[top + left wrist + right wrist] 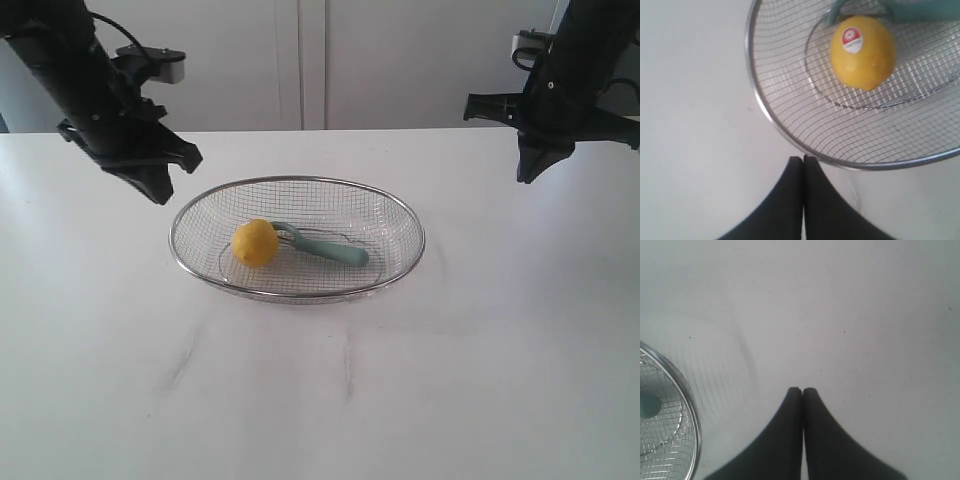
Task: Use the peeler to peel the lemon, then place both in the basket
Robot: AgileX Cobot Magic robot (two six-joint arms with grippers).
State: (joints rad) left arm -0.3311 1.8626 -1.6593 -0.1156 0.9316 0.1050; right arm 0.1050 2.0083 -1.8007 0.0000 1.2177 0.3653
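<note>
The lemon [255, 242] and the peeler [330, 248] both lie inside the basket [300, 181], which sits on the white table [480, 380] between the two arms. The lemon rests in the basket's left half, and the peeler's curved head lies right beside it; whether they touch I cannot tell. From there the teal handle runs off to the right and slightly toward the camera, so its long axis lies roughly across the basket, handle end toward the right arm's side. The left gripper [160, 192] hangs above the table just outside the basket's left rim, jaws pressed flat together and holding nothing; in its wrist view the lemon lies ahead of the tips, past the rim, sticker facing up. The right gripper [527, 172] hovers well apart from the basket's right rim, likewise closed and empty, with only a sliver of mesh and the handle's end at the edge of its wrist view. The left arm is clearly the nearer one to the lemon, while the handle's end lies somewhat closer to the right arm. Judged from how things lie, the placing step looks done; the visible skin looks smooth and whole, so whether any peel is off I cannot say
</note>
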